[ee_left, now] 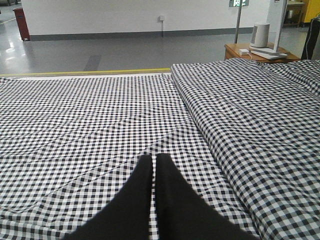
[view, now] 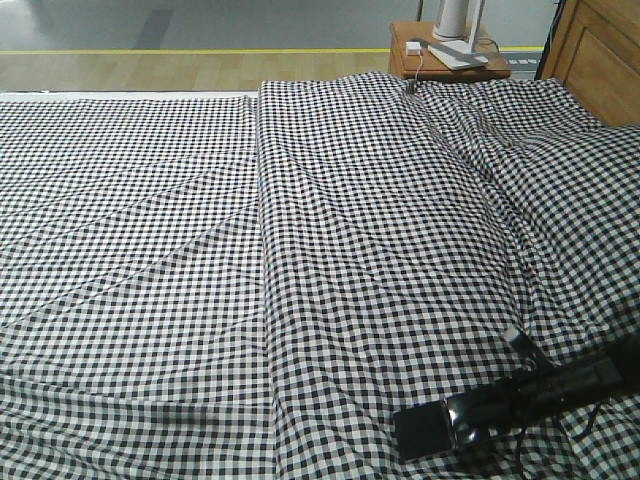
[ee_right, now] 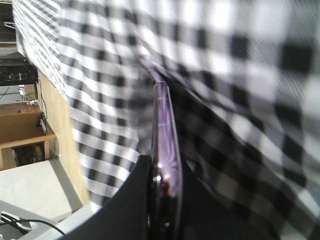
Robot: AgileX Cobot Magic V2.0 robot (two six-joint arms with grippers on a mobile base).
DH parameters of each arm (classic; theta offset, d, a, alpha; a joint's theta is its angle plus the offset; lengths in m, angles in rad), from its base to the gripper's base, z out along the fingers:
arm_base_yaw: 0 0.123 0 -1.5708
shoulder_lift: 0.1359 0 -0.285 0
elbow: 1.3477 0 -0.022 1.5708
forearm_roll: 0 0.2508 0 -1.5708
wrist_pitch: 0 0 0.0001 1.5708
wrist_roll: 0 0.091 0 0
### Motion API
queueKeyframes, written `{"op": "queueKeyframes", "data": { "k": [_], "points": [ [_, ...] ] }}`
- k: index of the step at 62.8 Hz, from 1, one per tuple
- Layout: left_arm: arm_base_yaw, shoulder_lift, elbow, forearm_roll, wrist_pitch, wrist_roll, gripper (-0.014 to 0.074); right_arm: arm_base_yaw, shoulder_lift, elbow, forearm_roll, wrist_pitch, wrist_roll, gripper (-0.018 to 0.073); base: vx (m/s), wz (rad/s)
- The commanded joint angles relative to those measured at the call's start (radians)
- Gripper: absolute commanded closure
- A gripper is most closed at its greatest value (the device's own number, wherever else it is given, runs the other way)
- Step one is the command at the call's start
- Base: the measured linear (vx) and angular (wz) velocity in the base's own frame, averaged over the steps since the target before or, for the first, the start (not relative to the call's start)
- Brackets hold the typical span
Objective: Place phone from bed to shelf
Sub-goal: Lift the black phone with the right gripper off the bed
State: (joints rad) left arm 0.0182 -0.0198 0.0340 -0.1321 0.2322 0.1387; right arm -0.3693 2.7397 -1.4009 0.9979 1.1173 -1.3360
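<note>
Right wrist-mounted close-up: phone (ee_right: 166, 145) pinched edge-on

Clamped the slim, glossy black slab by its pinkish metal rim between the right gripper's (ee_right: 165, 170) matte black fingers, closed on both faces. Lay low at the bed's (view: 150, 250) near right side, against creased gingham cloth. Pressed the left gripper's (ee_left: 155, 170) tapered fingers almost together, a hairline slit, nothing held.

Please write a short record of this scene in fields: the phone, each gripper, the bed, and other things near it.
phone: black, at the near right part of the bed, seen edge-on in the right wrist view
right gripper: shut on phone
left gripper: shut, holds nothing, above the bed
bed: black-and-white check cover with long folds
bedside table: beyond the bed's far edge, white items on it
shelf: not clearly in view
</note>
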Motion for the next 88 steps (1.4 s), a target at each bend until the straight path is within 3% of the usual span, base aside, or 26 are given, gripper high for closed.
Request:
{"op": "queueKeyframes", "data": {
  "k": [1, 8, 25, 43, 63, 88],
  "points": [
    [-0.003, -0.005, 0.002, -0.006, -0.073, -0.004, 0.0596, -0.003, -0.109, -0.011, 0.043, 0.123, -0.011, 0.0565, 0.00, 0.00],
    [-0.003, -0.005, 0.002, -0.006, -0.073, -0.004, 0.0596, -0.003, -0.166, -0.011, 0.067, 0.176, -0.009, 0.0564, 0.00, 0.00],
    [-0.003, -0.005, 0.002, -0.006, -0.073, -0.004, 0.0596, 0.013, -0.385, -0.006, 0.085, 0.175, 0.171, 0.0564, 0.00, 0.00],
    [-0.003, -0.005, 0.002, -0.006, -0.073, -0.004, 0.0596, 0.069, -0.665, -0.006, 0.084, 0.175, 0.200, 0.0564, 0.00, 0.00],
    [-0.003, -0.005, 0.002, -0.006, -0.073, -0.004, 0.0596, 0.203, -0.916, -0.006, 0.084, 0.175, 0.208, 0.0564, 0.00, 0.00],
    [-0.003, -0.005, 0.002, -0.006, -0.073, -0.004, 0.0596, 0.442, -1.112, -0.006, 0.055, 0.175, 0.235, 0.0564, 0.00, 0.00]
  ]
}}
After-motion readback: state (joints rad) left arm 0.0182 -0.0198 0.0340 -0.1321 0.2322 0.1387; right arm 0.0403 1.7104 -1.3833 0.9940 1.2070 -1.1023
